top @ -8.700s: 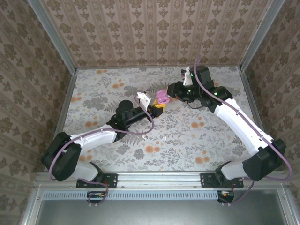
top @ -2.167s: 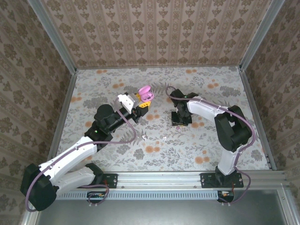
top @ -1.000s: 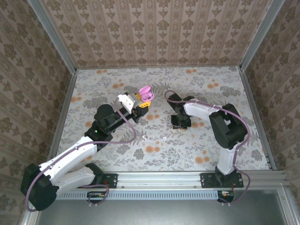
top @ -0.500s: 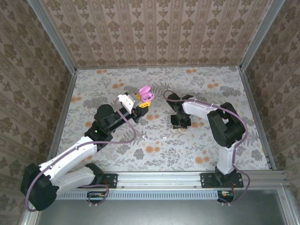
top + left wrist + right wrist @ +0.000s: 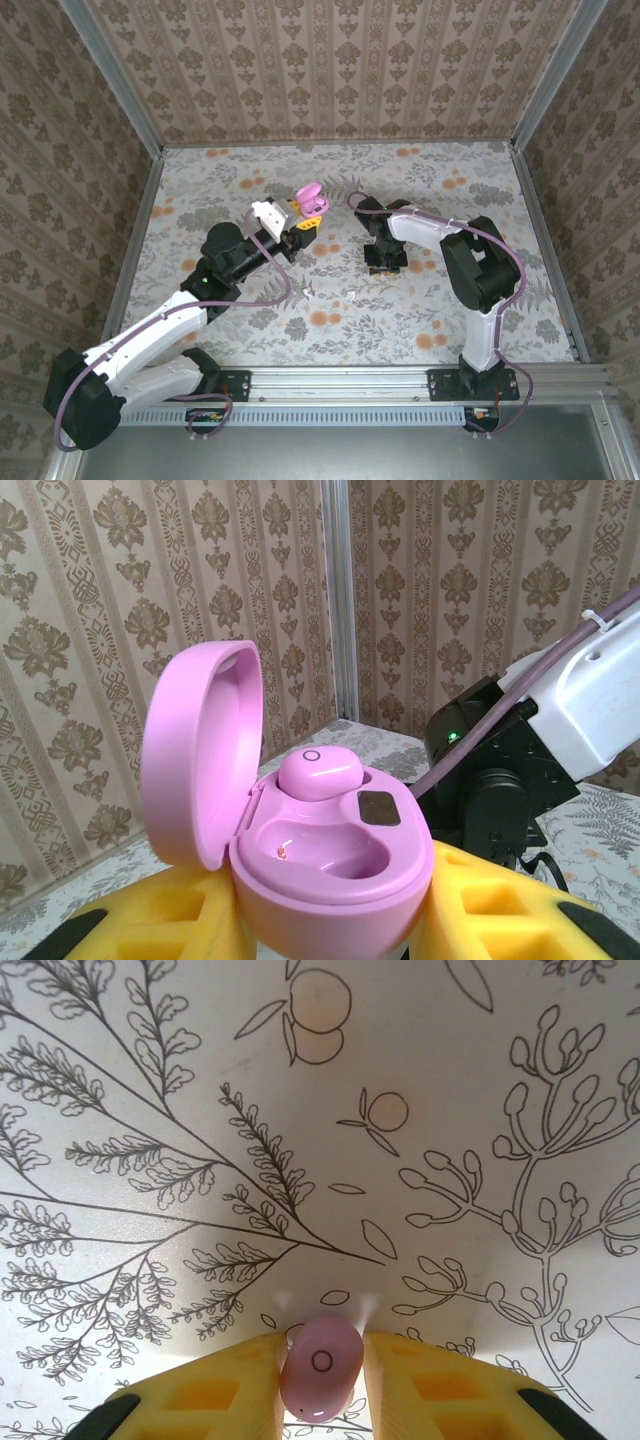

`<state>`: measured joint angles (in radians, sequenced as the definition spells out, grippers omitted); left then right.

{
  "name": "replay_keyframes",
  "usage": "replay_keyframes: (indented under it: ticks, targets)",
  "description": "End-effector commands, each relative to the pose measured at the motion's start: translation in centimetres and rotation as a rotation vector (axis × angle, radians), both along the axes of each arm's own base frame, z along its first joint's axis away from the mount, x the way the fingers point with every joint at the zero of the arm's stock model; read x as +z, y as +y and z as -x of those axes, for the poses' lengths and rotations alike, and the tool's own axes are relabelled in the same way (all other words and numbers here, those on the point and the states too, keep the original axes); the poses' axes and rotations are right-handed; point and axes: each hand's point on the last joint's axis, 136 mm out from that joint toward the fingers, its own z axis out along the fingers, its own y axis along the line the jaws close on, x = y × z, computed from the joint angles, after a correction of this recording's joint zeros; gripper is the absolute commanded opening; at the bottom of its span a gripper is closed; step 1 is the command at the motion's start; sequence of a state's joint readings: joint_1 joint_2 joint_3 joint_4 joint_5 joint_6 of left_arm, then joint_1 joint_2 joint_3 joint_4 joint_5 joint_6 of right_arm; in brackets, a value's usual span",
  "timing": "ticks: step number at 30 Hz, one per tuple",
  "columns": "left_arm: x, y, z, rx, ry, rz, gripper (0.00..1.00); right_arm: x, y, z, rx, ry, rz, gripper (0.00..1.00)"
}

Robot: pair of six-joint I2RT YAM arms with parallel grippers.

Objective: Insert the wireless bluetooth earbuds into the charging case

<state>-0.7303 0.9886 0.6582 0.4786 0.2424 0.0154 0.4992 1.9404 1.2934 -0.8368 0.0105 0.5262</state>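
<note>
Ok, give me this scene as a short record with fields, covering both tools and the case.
left tool: shut on pink charging case
case lid: open
case slots: one holds seated earbud, other slot empty
right tool: shut on loose pink earbud, near the floral table
on table: two small white pieces

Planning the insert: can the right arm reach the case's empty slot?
Probably yes: the left gripper holds the pink charging case with lid open and empty slot uncovered; the right gripper, pinching a pink earbud, has nothing in between.
</note>
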Motion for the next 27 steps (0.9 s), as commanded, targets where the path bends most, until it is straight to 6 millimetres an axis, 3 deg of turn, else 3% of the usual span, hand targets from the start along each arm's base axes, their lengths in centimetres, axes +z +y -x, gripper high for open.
replay_keyframes:
  ticks: [1,27]
  targets:
    - [2.41,0.03,-0.03,-0.008,-0.034,0.046,0.37,-0.56,-1.00,-1.68,-0.009,-0.034,0.039,0.30]
    - [2.35,-0.04,-0.09,-0.010,-0.034,0.048,0.37,-0.54,-1.43,-2.47,-0.007,-0.035,0.043,0.29]
